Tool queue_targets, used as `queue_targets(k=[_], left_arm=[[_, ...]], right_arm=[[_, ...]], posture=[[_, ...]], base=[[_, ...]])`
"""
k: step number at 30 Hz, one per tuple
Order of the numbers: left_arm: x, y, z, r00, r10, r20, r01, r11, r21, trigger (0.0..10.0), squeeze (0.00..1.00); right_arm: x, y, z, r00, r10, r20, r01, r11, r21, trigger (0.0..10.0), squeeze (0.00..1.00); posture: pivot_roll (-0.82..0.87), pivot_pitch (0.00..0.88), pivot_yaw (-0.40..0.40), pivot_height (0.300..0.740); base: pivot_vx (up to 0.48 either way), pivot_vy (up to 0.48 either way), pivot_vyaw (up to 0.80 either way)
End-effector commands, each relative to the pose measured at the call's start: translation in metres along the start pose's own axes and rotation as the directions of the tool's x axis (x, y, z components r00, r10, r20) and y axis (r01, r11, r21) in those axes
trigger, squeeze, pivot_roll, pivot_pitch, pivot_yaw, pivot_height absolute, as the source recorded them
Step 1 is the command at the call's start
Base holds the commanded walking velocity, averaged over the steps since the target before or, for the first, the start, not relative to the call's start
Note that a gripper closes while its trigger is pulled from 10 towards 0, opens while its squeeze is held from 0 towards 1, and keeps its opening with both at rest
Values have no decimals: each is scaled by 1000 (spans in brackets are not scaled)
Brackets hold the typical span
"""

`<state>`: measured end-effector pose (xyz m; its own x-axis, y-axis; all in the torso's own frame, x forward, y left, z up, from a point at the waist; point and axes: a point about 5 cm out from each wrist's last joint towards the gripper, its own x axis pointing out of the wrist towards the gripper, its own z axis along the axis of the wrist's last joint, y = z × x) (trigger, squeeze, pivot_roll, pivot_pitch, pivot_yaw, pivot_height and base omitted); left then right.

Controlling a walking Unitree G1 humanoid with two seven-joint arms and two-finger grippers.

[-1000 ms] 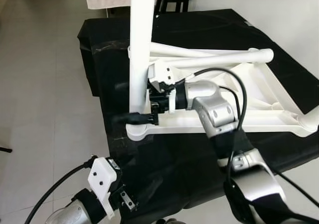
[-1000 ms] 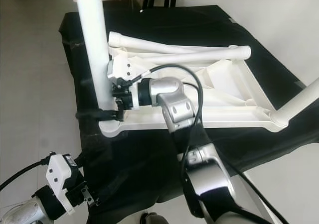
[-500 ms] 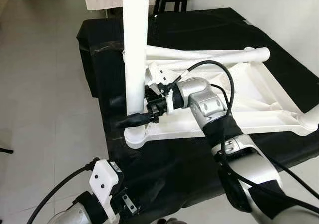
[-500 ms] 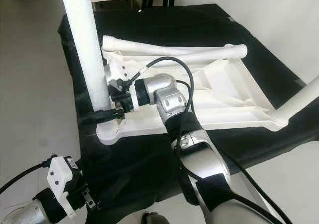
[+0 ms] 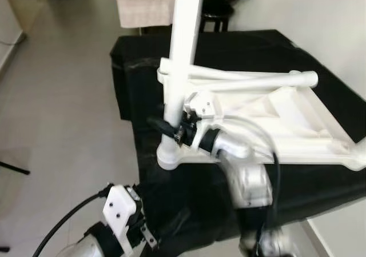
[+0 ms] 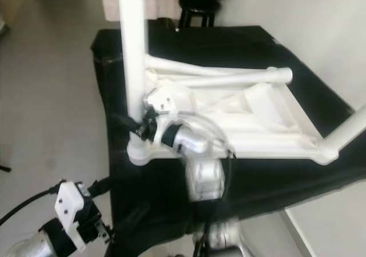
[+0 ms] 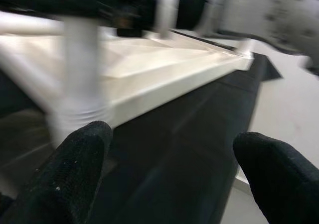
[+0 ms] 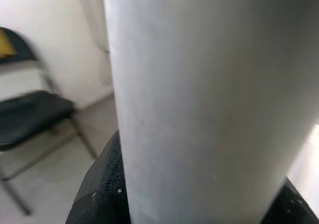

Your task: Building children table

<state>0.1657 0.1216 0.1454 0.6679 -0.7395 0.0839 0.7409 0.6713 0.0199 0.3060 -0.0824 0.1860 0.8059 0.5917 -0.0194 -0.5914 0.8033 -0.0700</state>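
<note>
Silver and black, the left arm sits nearest the camera at the lower left, its left pincer (image 5: pixel 146 237) hanging beside the near edge of the counter (image 5: pixel 189 194), which is draped in black cloth. In the left wrist view this pincer's two black fingers (image 7: pixel 75 169) stand wide apart with nothing between them, facing the cloth and the white frame. Just beyond, the right arm reaches forward over the cloth to the right pincer (image 5: pixel 167 130), whose fingers are closed around a white table leg (image 5: pixel 182 57) low on its length; the right wrist view shows the leg's pale tube against the black fingertips (image 8: pixel 102 184). The leg stands upright in the near-left corner socket of the upturned white table frame (image 5: pixel 286 125), which lies flat on the counter. A second leg (image 6: pixel 346 125) rises at a slant from the frame's near-right corner. A loose white tube (image 5: pixel 257 83) lies across the far side of the frame. Farther back, past the counter, a dark stool (image 5: pixel 214 11) stands on the pale tiled floor (image 5: pixel 63 108).
</note>
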Motion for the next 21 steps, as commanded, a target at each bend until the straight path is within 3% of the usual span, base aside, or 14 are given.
queue_targets(k=[1,7,8,13,14,15,16,21], left_arm=[[-1,2,-5,1000,-7,-21,7,1000,-1,10000,0],[1,6,-6,1000,12,-20,-12,1000,16,10000,0],[0,7,-6,999,38,-17,-38,999,28,10000,0],[0,8,-5,998,56,-15,-56,998,36,10000,0],[-1,10,-5,997,77,-13,-77,996,52,10000,0],[-1,11,-4,994,108,-9,-107,992,70,10000,0],[-2,12,-4,992,129,-7,-128,988,82,10000,0],[-2,12,-4,989,150,-4,-149,985,92,10000,0]], right_arm=[[-24,-34,-42,941,-250,-227,251,968,-26,0,0],[-10,-47,-31,928,-304,-216,301,952,-49,0,0],[-7,-44,-29,925,-300,-232,295,954,-56,9176,0],[-5,-41,-27,924,-296,-242,290,955,-62,9176,0],[-2,-40,-23,927,-280,-248,269,960,-80,10000,714],[5,-50,-18,925,-289,-248,270,957,-108,10000,1000],[12,-64,-11,921,-308,-239,280,949,-143,10000,1000],[19,-83,1,915,-339,-220,304,935,-181,10000,1000]], posture=[[-76,128,-123,740],[-64,120,-129,740],[-61,121,-131,740],[-61,121,-131,740],[-54,119,-133,740],[-47,119,-134,740],[-45,121,-133,740],[-45,123,-136,740]], base=[[0,0,0],[0,0,0],[0,0,0],[0,0,0],[0,0,0],[0,0,0],[0,0,0],[0,0,0]])
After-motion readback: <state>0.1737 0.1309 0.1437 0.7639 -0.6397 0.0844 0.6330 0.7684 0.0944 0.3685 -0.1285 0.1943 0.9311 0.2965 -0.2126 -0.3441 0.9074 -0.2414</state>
